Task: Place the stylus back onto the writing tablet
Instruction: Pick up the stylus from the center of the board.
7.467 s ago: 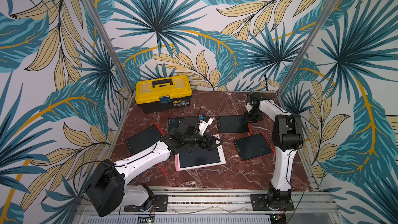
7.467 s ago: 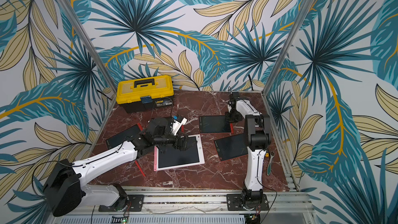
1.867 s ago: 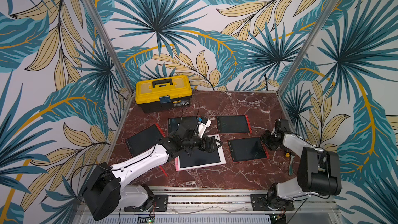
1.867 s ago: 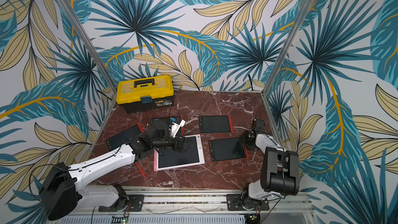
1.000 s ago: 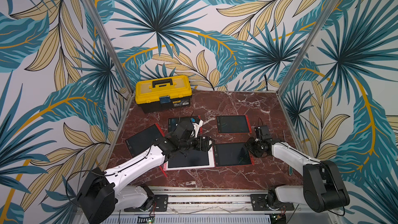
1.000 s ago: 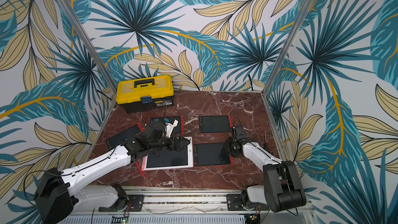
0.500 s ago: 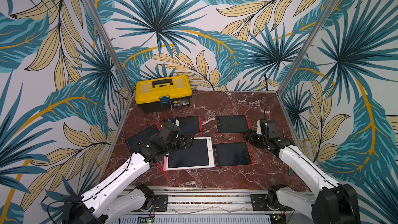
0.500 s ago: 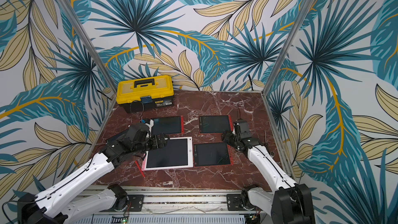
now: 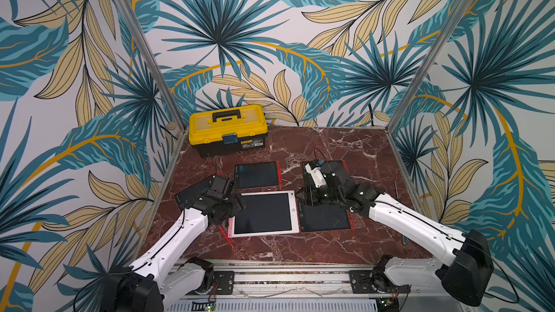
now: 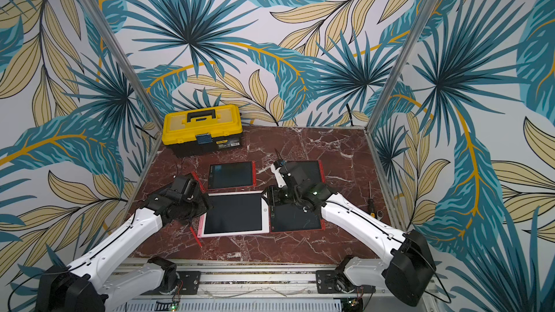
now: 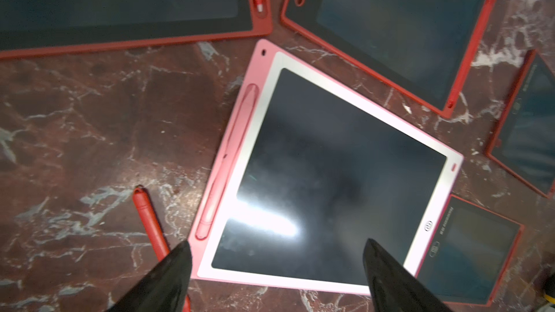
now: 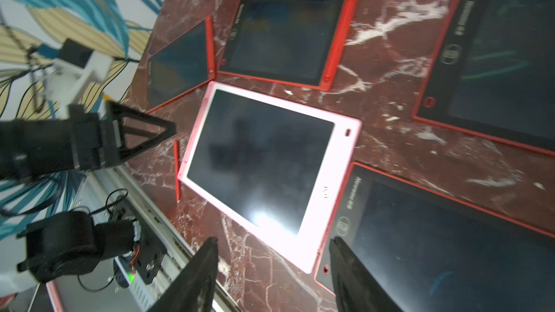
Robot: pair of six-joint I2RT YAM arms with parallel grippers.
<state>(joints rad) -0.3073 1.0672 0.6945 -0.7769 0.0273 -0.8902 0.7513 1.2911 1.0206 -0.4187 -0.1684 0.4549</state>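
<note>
A red stylus [image 9: 225,235] [image 11: 150,223] lies loose on the marble, just off the left edge of the pink-and-white writing tablet [image 9: 264,214] [image 11: 336,157]. A long pink groove [image 11: 228,163] runs along that edge of the tablet. My left gripper [image 9: 238,205] [image 11: 277,243] hovers open over the tablet's left side, and one finger sits above the stylus's lower end. My right gripper [image 9: 304,198] [image 12: 273,240] is open and empty above the seam between this tablet and a red-framed one [image 9: 326,217]. The stylus [image 12: 177,172] also shows in the right wrist view.
A yellow toolbox [image 9: 228,130] stands at the back left. Red-framed tablets lie behind [image 9: 256,174], at the left [image 9: 192,190] and at the back right [image 9: 336,168], the last partly under my right arm. A small screwdriver [image 10: 370,195] lies by the right wall.
My left gripper has pulled back leftward to the tablet's left side. My right arm has swung inward from the right to the seam between the two front tablets.
</note>
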